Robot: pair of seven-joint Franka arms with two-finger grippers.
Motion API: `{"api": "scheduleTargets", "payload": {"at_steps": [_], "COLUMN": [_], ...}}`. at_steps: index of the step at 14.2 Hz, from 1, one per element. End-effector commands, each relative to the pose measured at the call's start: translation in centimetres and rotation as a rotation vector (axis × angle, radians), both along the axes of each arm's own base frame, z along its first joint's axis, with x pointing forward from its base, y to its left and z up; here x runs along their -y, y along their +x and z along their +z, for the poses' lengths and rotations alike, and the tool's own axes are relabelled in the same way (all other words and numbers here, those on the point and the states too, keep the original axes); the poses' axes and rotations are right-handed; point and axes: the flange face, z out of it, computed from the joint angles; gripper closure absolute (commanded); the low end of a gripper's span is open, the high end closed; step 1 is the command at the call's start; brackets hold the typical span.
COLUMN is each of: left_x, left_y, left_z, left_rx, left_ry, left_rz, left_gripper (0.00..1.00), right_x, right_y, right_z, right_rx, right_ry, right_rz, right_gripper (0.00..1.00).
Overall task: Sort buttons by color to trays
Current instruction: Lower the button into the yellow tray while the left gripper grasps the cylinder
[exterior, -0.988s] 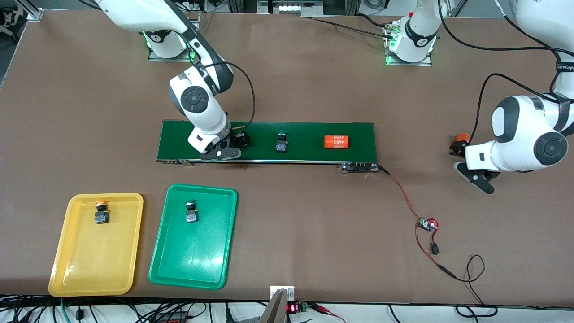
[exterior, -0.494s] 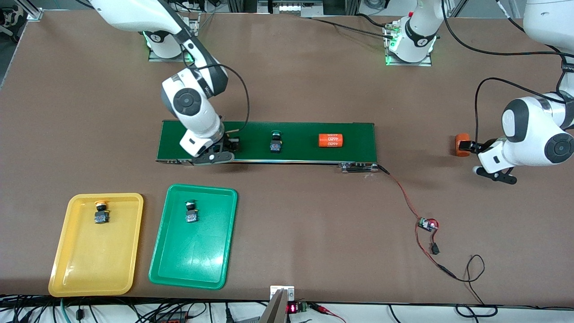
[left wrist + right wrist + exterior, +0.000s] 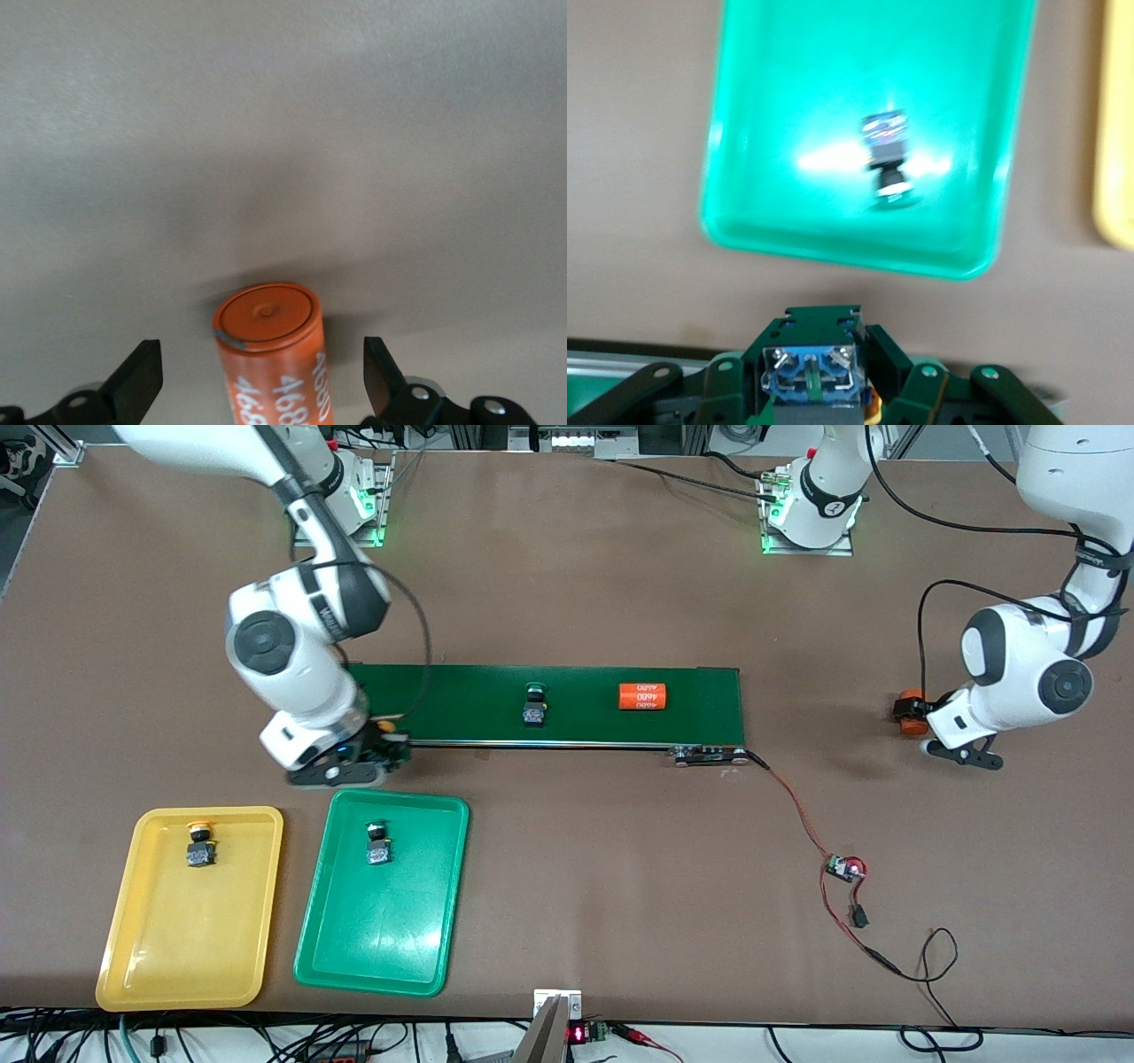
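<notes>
Conveyor belt [image 3: 567, 704] carries a green-capped button [image 3: 534, 706] and an orange cylinder [image 3: 641, 696], both toward the left arm's end from the right gripper [image 3: 376, 755]. Green tray [image 3: 345, 921] and yellow tray [image 3: 142, 957], one button each, lie near that gripper. It grasps a yellow-capped button [image 3: 811, 379]. Left gripper [image 3: 261, 390], released, straddles a second cylinder [image 3: 275, 354].

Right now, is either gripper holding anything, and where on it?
Right gripper holds a yellow-capped button by its body sides. Left gripper holds nothing.
</notes>
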Motion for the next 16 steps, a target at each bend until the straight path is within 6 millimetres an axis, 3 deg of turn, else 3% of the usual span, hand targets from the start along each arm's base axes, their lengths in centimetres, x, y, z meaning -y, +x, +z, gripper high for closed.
{"api": "scheduleTargets", "payload": {"at_steps": [1,2,4,7,10,13,16], "left_x": [-0.7,-0.7,-0.6,-0.7,0.9,7.2,14.5], "left_y": [-1.5,-1.6,-1.8,-1.6,0.7,4.6,6.4], "left_z": [0.8,0.9,0.8,1.3,6.2,11.7,14.1], "left_rx": [0.028,0.021,0.001,0.007,-0.046,-0.134,-0.124], "left_ry": [-0.002,-0.004,-0.012,-0.011,-0.026,-0.060,-0.108], "left_rz": [-0.052,-0.062,-0.069,-0.070,-0.097,-0.208,-0.448], "left_gripper": [0.00,0.10,0.46,0.73,0.76,0.76,0.76], "right_x": [5.7,7.0,9.8,13.2,16.8,20.7,22.2], "right_y": [3.9,4.3,5.6,6.4,6.7,6.6,6.7], "right_z": [-1.4,-2.8,-4.9,-8.8,-10.4,-12.8,-14.0], "right_rx": [0.005,-0.009,0.043,0.092,0.115,0.141,0.166], "right_ry": [0.007,-0.001,-0.055,-0.134,-0.175,-0.205,-0.202], "right_rz": [0.057,0.083,0.124,0.179,0.193,0.210,0.245], "right_gripper": [0.91,0.91,0.91,0.91,0.91,0.91,0.91]}}
